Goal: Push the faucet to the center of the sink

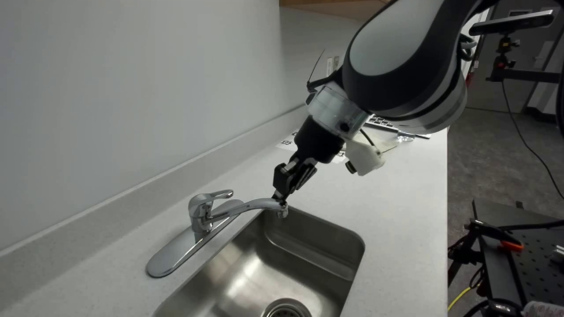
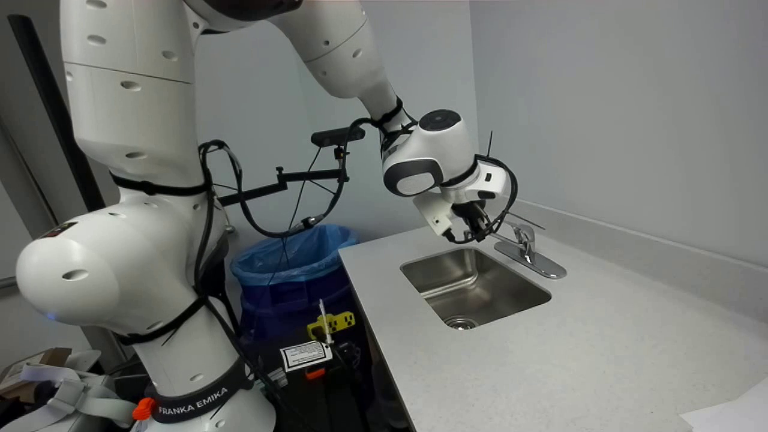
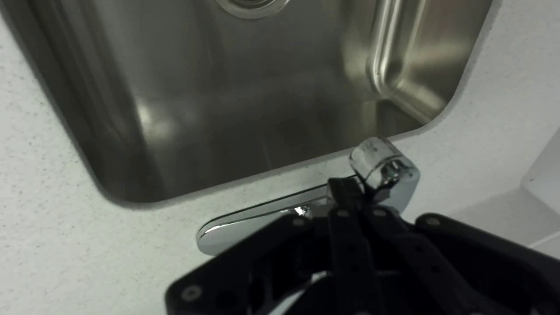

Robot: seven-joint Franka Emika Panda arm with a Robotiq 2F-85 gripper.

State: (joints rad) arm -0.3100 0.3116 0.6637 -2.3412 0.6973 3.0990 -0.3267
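The chrome faucet point(image 1: 246, 206) stands behind the steel sink point(image 1: 264, 273). Its spout is swung to one side, with its end over the sink's corner by the rim. The faucet point(image 2: 523, 237) and sink point(image 2: 480, 294) also show in an exterior view, where the arm hides most of the spout. My gripper point(image 1: 280, 195) is shut, its tips right against or very close to the spout end, on the side away from the basin's middle. In the wrist view the gripper's tips point(image 3: 359, 192) partly cover the spout end. Contact is hard to tell. The faucet body is hidden there.
A wall with a backsplash point(image 1: 132, 193) runs close behind the faucet. The grey counter point(image 2: 576, 360) surrounds the sink. A keyboard point(image 1: 383, 123) and marked paper sheets point(image 1: 287, 143) lie farther along it. A blue-lined bin point(image 2: 294, 252) stands beyond the counter edge.
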